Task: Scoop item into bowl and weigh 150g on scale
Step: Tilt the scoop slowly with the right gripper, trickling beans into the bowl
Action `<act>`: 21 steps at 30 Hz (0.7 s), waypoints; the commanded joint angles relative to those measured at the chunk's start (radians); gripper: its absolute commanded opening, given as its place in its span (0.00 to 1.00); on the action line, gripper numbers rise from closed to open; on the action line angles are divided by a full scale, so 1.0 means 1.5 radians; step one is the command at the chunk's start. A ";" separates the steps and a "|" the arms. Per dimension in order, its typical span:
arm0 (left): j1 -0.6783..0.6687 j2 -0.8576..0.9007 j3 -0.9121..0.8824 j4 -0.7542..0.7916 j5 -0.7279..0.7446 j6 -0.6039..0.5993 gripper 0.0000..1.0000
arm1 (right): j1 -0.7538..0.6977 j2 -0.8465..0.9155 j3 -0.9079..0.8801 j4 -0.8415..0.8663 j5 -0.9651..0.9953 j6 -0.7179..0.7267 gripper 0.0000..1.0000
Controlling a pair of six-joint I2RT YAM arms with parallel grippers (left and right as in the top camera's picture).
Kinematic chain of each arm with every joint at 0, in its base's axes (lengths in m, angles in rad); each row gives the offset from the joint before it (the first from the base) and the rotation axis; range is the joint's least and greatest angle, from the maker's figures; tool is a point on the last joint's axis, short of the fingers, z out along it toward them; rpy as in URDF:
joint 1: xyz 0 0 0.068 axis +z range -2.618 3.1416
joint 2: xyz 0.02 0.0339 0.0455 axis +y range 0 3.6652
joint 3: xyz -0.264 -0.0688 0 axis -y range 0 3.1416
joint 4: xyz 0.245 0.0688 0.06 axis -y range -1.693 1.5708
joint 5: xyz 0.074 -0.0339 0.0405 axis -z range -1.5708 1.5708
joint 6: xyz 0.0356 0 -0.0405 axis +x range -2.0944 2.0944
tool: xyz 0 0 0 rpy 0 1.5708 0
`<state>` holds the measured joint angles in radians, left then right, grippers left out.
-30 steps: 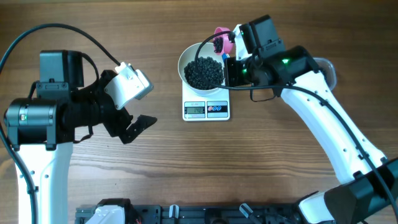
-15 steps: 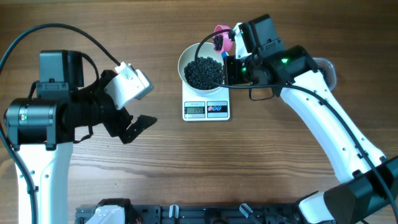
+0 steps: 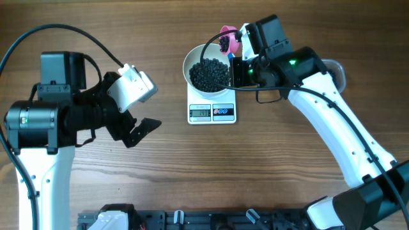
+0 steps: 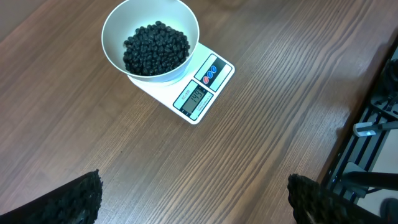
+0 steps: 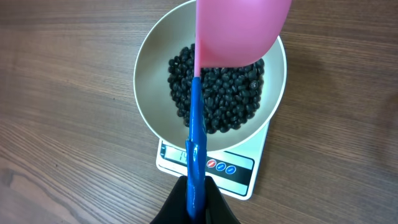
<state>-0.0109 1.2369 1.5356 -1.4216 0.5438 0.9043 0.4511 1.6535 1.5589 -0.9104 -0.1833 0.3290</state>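
The right gripper (image 5: 196, 200), at the bottom of the frame, pinches the blue handle of the pink scoop (image 5: 239, 28). The scoop's cup hangs over the white bowl (image 5: 144, 93). Black beads (image 5: 224, 102) lie in the bowl, which sits on the scale (image 5: 239, 173). The left gripper (image 4: 194, 202) is spread wide above the table (image 4: 261, 124), well apart from the bowl.

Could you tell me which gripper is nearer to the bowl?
Right. The right gripper holds the scoop over the bowl; the left gripper hangs open, well away.
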 commanded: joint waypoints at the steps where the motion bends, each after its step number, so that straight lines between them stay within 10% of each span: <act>1: 0.005 -0.002 0.009 -0.001 0.000 0.010 1.00 | 0.005 0.008 -0.001 0.009 -0.022 0.008 0.04; 21: 0.005 -0.002 0.009 -0.001 0.000 0.010 1.00 | 0.005 0.008 -0.001 0.010 -0.024 -0.003 0.04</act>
<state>-0.0109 1.2369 1.5356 -1.4216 0.5438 0.9043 0.4511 1.6554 1.5589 -0.8928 -0.2020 0.3359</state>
